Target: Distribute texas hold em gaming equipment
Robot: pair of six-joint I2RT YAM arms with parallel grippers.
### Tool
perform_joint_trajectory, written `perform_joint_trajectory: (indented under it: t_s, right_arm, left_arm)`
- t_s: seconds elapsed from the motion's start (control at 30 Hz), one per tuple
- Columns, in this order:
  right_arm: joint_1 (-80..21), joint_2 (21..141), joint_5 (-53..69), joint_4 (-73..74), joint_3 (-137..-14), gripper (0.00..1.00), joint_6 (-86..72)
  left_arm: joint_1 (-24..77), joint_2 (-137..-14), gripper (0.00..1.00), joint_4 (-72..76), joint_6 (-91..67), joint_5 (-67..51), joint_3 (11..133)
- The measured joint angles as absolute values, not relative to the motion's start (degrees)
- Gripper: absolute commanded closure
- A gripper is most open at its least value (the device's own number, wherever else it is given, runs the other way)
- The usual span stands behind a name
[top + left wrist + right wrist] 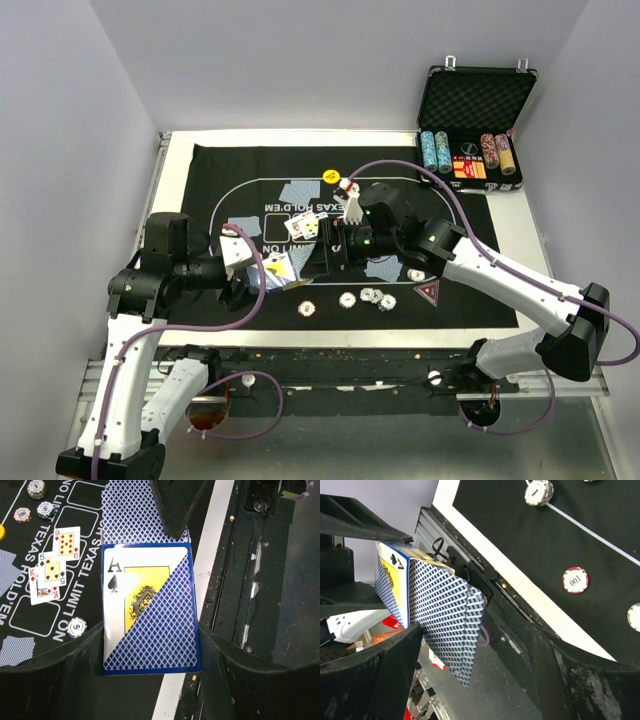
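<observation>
My left gripper [150, 632] is shut on a blue-backed deck of playing cards [150, 620] with an ace of spades on its face, held above the mat's near edge [280, 270]. Opposite it, my right gripper [475, 645] stands open, its jaws on either side of a few blue-backed cards [447, 615] that fan out from the deck's end. Three face-up cards [52, 565] lie in a row mid-mat. Face-down cards [297, 190] lie in pairs around them. Striped poker chips [370, 296] sit along the near edge of the mat, with a dark red triangular marker [428, 291] and a yellow button [331, 176] lies near the far edge.
The black felt mat [480, 300] covers most of the white table. An open black foam-lined case [478, 100] at the back right holds several chip stacks. My two arms meet over the mat's near middle. Metal rails run below the table's front edge [250, 605].
</observation>
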State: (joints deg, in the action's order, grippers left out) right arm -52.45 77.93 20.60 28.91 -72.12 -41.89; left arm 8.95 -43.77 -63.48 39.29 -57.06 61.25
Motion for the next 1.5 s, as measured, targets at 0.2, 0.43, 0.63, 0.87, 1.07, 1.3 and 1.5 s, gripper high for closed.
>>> perform_joint_trajectory:
  t_s: [0.2,0.43,0.63,0.87,1.07,1.3,1.5]
  right_arm:
    - [-52.53,77.69,18.22,28.77,-72.12,0.19,-42.48]
    - [-52.56,76.44,13.17,31.11,-72.73,0.29,-41.91]
    - [-52.56,75.85,8.97,34.20,-74.59,0.36,-40.66]
    - [-52.56,75.68,6.90,36.53,-76.93,0.47,-40.18]
    - [-52.56,75.46,6.85,36.62,-77.76,0.56,-40.21]
    - [-52.56,75.24,6.39,36.62,-77.76,0.76,-40.53]
    - [-52.56,74.00,4.51,36.64,-77.76,0.94,-41.45]
  left_arm:
    - [8.80,-43.79,0.80,-63.46,39.27,-57.01,61.14]
    - [8.80,-43.77,0.80,-63.42,39.11,-57.01,61.14]
    - [8.80,-43.77,0.80,-63.13,38.89,-57.08,61.14]
    - [8.80,-43.77,0.80,-63.02,38.85,-57.23,61.14]
    - [8.80,-43.62,0.80,-63.00,38.85,-57.25,61.14]
    - [8.80,-43.46,0.80,-62.98,38.87,-57.25,61.14]
    - [8.80,-43.44,0.80,-63.00,38.87,-57.25,61.14]
